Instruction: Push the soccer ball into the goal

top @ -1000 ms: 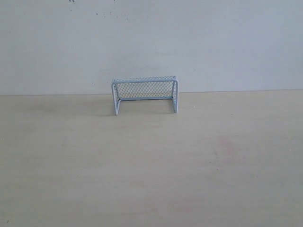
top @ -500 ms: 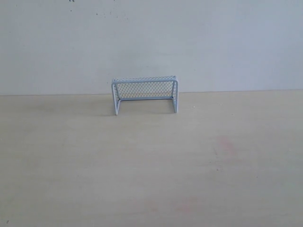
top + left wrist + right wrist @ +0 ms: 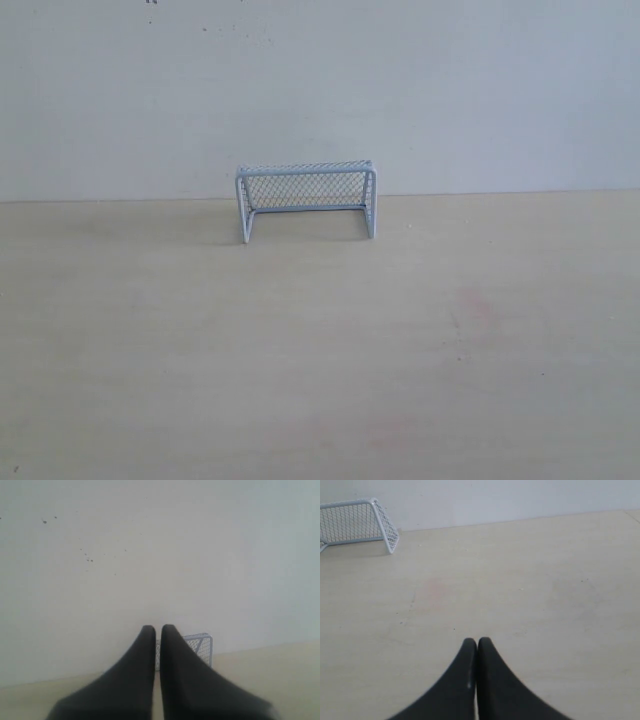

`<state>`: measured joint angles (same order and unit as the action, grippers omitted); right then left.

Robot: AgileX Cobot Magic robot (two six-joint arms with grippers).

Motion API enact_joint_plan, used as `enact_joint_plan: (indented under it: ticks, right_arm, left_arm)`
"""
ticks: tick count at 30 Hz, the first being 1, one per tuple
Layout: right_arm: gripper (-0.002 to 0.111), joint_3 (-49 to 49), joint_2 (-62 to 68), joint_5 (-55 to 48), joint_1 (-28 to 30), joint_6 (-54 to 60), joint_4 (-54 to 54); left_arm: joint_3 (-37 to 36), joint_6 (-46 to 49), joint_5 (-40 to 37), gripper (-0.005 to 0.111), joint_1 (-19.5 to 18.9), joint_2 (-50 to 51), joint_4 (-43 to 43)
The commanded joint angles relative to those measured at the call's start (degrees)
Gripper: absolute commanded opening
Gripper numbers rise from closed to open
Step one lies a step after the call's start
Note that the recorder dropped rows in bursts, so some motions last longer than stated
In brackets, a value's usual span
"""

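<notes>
The goal (image 3: 306,198), a pale blue-grey frame with wire mesh, stands at the back of the table against the wall, its mouth facing the front. No soccer ball shows in any view. Neither gripper appears in the exterior view. In the left wrist view my left gripper (image 3: 158,629) is shut and empty, with the goal (image 3: 200,647) partly hidden behind its dark fingers. The right wrist view has my right gripper (image 3: 477,642) shut and empty above bare table, the goal (image 3: 357,522) far off at that picture's corner.
A light wooden tabletop (image 3: 320,350) spreads in front of the goal, with a faint pink stain (image 3: 475,305) to the right of centre. Behind the goal rises a plain whitish wall (image 3: 320,90).
</notes>
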<state>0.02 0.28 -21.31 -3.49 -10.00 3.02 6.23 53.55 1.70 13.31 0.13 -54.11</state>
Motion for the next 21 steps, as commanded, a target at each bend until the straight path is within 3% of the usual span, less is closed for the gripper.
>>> enact_joint_plan:
  ticks: [1, 4, 7, 13, 21]
  right_arm:
    - [0.0, -0.02, -0.28, 0.33, 0.16, -0.06, 0.3]
    - [0.0, -0.02, -0.28, 0.33, 0.16, -0.06, 0.3]
    - [0.0, -0.02, -0.28, 0.33, 0.16, -0.06, 0.3]
    - [0.0, -0.02, -0.28, 0.23, 0.16, -0.06, 0.3]
    - [0.0, -0.02, -0.28, 0.23, 0.16, -0.06, 0.3]
  left_arm:
    - [-0.35, -19.07, -1.7, 0.004, -0.21, -0.13, 18.29]
    - [-0.35, -47.94, -3.14, 0.004, -0.21, -0.13, 38.85]
    - [-1.55, -61.66, -3.8, 0.004, -0.21, -0.13, 51.63]
    - [-5.7, -62.33, -3.07, 0.004, -0.21, -0.13, 54.11]
    - [-6.13, -62.57, -5.35, 0.004, -0.21, -0.13, 54.11]
